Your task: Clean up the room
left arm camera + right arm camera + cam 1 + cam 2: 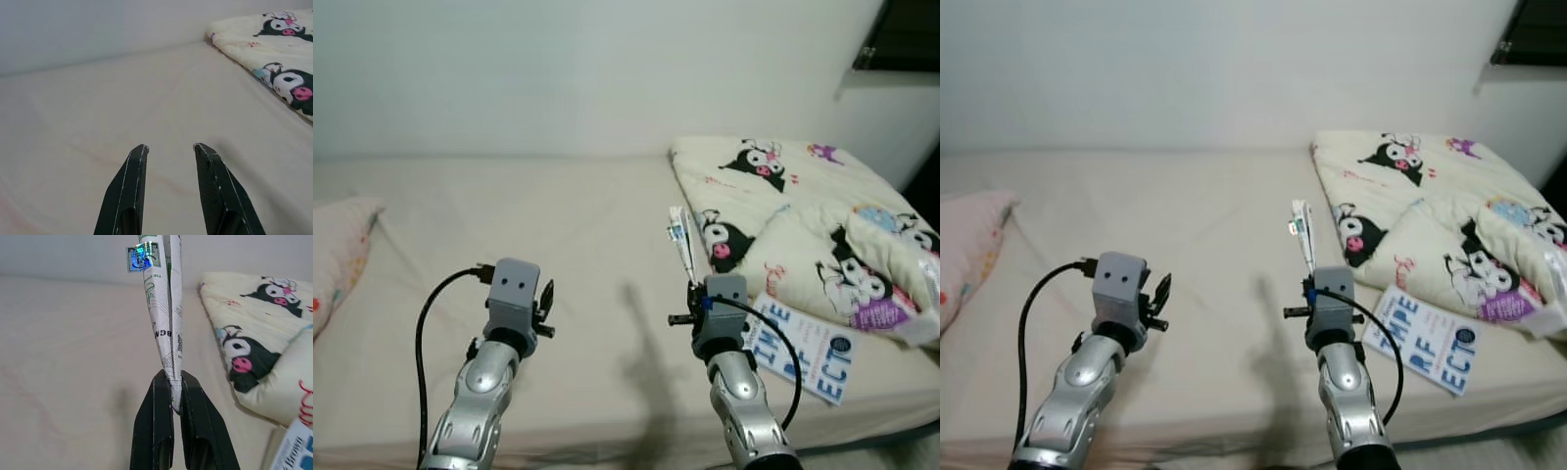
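Gripping a folded paper packet (164,308) by its lower end, the right claw (176,396) is seen raised above the bed (558,255), its two black fingers pressed together on the packet so that it stands upright between them, with a shiny sticker near its top. The left claw (168,152) is held over the bare sheet with its fingers parted and nothing between them. By this showing the tidying is judged to be partly under way: one piece of litter has been lifted off the bed but is not yet put anywhere, and no bin or basket can be made out. A booklet (803,348) with large blue letters is left lying on the sheet just beside the right arm, its far edge touching the folded cartoon-print quilt (803,215), which rests against the wall at the right end of the bed. A pink pillow (337,255) is seen at the left edge. As for room, the middle of the mattress between pillow and quilt is open, so both arms could be moved freely there; the wall closes off the far side, the near edge of the bed lies just under the forearms, and the quilt and booklet crowd the right arm's outer side.
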`<state>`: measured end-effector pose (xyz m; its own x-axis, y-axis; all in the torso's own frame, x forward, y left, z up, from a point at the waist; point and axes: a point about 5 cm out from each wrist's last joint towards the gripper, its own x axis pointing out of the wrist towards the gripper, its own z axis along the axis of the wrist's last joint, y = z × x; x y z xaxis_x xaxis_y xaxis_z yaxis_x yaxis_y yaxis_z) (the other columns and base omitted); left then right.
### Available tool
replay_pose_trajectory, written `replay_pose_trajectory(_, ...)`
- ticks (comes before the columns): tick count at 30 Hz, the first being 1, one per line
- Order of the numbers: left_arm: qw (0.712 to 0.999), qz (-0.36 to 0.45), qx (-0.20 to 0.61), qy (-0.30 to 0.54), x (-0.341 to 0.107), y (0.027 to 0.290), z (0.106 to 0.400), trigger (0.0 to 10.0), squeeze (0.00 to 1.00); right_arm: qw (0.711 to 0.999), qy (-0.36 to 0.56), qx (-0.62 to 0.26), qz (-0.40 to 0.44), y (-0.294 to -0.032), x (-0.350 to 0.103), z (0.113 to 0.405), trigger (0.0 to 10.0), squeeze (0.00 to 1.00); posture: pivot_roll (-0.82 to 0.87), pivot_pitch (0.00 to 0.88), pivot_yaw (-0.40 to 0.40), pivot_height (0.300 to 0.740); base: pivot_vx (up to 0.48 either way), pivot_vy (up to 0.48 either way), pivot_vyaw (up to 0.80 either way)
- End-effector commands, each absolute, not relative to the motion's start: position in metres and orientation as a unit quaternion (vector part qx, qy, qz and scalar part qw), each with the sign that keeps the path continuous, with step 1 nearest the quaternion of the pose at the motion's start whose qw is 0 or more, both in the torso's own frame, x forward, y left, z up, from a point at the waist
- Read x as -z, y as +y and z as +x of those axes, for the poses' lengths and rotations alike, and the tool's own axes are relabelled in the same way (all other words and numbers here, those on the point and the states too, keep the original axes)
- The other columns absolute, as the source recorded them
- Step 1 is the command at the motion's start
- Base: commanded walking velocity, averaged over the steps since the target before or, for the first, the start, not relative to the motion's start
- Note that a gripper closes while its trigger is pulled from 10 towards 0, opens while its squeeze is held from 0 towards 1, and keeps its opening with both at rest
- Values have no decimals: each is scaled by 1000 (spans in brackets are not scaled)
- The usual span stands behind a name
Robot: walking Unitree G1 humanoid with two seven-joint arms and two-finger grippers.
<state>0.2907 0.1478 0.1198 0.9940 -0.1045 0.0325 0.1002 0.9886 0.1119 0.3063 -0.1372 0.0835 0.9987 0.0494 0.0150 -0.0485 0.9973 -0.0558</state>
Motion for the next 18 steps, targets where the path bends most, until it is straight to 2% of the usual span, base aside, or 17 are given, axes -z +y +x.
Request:
replay_pose_trajectory(1,997,55,56,-15,-116,146,290,10000,0,999,1,-24,-26,-139,-81,304,10000,0,91,24,-97,690,0,0,0)
replay_pose_trajectory(6,997,53,58,-17,-116,146,289,10000,0,999,4,-27,-26,-139,-80,304,10000,0,93,16,-97,695,0,0,0)
replay_pose_trajectory(18,996,56,62,-17,-116,149,291,10000,0,999,3,-28,-24,-136,-81,304,10000,0,91,0,-87,740,0,0,0)
